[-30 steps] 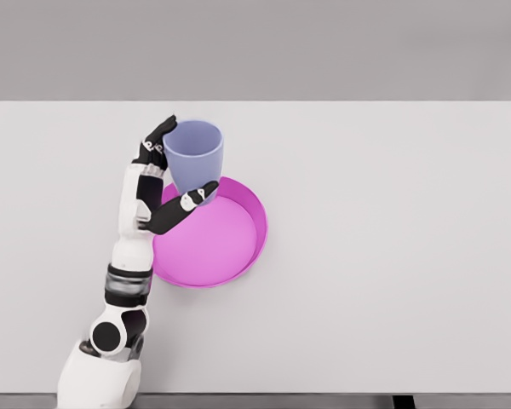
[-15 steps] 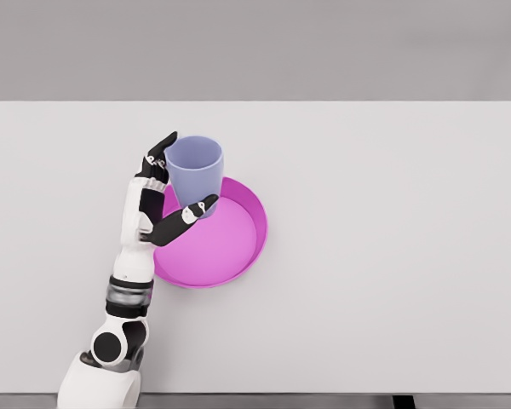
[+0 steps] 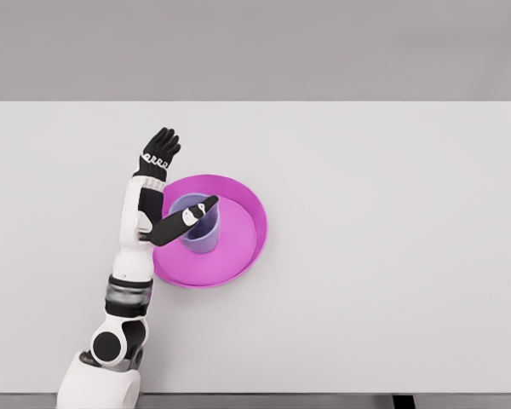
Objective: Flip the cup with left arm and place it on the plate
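Note:
The lavender cup (image 3: 201, 232) stands upright, mouth up, inside the magenta plate (image 3: 243, 243), left of the plate's middle. My left hand (image 3: 172, 181) is open at the plate's left rim: its fingers (image 3: 161, 145) point away toward the table's far side, clear of the cup, and the thumb (image 3: 184, 218) stretches across the cup's mouth. I cannot tell whether the thumb touches the cup. The left arm rises from the lower left corner. The right arm is out of view.
The white table (image 3: 392, 239) fills the view, with a grey wall behind its far edge. Nothing else lies on it.
The cup has dropped from the hand's grasp above the plate's rim down into the plate. The fingers have spread away from it.

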Available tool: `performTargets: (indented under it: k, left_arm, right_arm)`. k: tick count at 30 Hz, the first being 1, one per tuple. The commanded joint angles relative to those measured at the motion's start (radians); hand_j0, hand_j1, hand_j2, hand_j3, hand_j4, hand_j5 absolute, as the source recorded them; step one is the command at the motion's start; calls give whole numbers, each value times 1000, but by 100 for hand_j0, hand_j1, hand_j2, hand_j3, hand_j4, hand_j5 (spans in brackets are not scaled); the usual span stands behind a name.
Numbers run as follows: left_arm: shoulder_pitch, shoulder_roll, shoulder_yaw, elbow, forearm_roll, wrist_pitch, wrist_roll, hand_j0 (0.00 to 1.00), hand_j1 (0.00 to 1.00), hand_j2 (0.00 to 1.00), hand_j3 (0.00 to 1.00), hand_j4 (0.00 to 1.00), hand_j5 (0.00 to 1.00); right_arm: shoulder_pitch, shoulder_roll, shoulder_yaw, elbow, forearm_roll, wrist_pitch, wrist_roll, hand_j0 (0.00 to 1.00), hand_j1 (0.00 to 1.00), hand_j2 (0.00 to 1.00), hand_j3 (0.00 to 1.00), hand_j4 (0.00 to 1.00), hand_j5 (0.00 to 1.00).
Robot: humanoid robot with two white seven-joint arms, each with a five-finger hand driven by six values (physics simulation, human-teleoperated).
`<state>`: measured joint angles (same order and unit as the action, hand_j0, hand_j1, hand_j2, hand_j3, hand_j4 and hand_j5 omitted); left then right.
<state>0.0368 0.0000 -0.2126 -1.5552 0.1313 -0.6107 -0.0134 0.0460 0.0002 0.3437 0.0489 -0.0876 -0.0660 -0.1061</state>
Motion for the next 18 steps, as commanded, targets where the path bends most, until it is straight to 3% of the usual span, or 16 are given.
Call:
performTargets:
  k: [1,4,6,7,8,10,11,12,13,15,18]
  left_arm:
    - [0,0,2,-9,1,0,3,95,95,95,95,95,95]
    - [-9,15,7,-80,17,0,10,98,98,98,98,98,98]
    - [-32,132,35,-118,70,0,21,100,100,100,100,100,100]
    - [-67,260,33,-123,94,0,21,100,100,100,100,100,100]
    - [-106,478,10,-112,90,0,9,100,100,100,100,100,100]
    - [-181,843,-209,-63,152,0,-25,100,100,100,100,100,100]
    - [-230,942,-312,-43,179,0,-49,100,100,100,100,100,100]
    - [-250,1002,-353,-5,202,0,-138,100,100,100,100,100,100]
    - [-264,1048,-353,41,218,0,-322,100,100,100,100,100,100]
    - [-276,1091,-353,78,393,0,-597,100,100,100,100,100,100]
    - [-301,1092,-343,81,629,0,-597,100,100,100,100,100,100]
  right_arm:
    - [0,0,0,0,0,-1,0,100,100,100,100,100,100]
    - [0,0,0,0,0,-1,0,100,100,100,100,100,100]
    - [0,0,0,0,0,0,-1,100,100,100,100,100,100]
    - [0,0,0,0,-1,0,0,100,100,100,100,100,100]
    - [0,0,0,0,0,0,0,100,100,100,100,100,100]
    - [0,0,0,0,0,0,0,100,100,100,100,100,100]
    - [0,0,0,0,0,0,-1,100,100,100,100,100,100]
    - [0,0,0,0,0,0,0,100,100,100,100,100,100]
    - [0,0,0,0,-1,0,0,100,100,100,100,100,100]
    - [0,0,0,0,0,0,0,100,100,100,100,100,100]
    - [0,0,0,0,-1,0,0,100,100,100,100,100,100]
